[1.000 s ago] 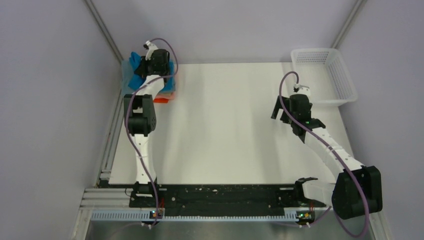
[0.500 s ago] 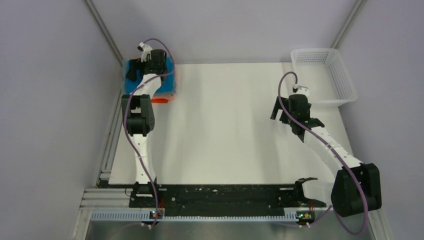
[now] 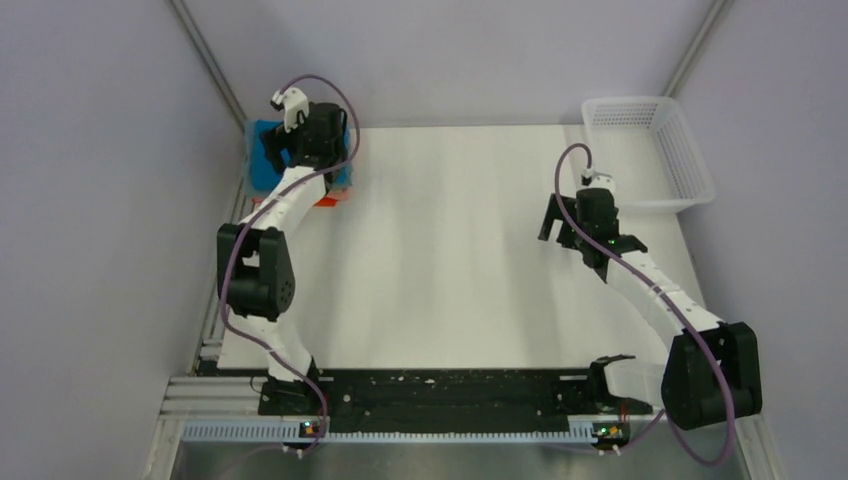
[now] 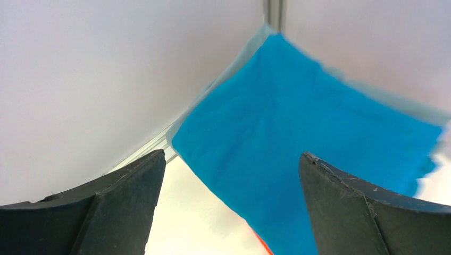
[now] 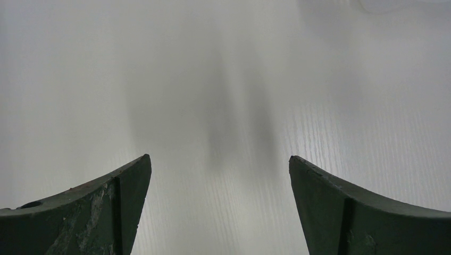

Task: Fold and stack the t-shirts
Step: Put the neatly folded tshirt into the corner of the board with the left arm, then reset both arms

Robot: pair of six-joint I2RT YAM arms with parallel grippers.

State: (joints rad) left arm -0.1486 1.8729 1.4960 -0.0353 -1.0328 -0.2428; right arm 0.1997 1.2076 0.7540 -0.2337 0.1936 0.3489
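Left wrist view had the left gripper (image 4: pixel 228 170) with its two dark fingers spread wide and nothing between them, held over the folded bright blue t-shirt (image 4: pixel 314 143). That shirt lay flat on top of a stack in the table's far left corner, close against the wall. A strip of pale grey-blue cloth (image 4: pixel 245 54) showed along its far sides, and a sliver of the orange t-shirt (image 4: pixel 264 245) peeked out under its near edge. Across the workspace, the right gripper (image 5: pixel 218 164) was likewise spread apart and empty, hanging over the bare white table (image 5: pixel 223 79), well apart from the stack. A white mesh basket (image 3: pixel 690 165) sat at the far right corner.
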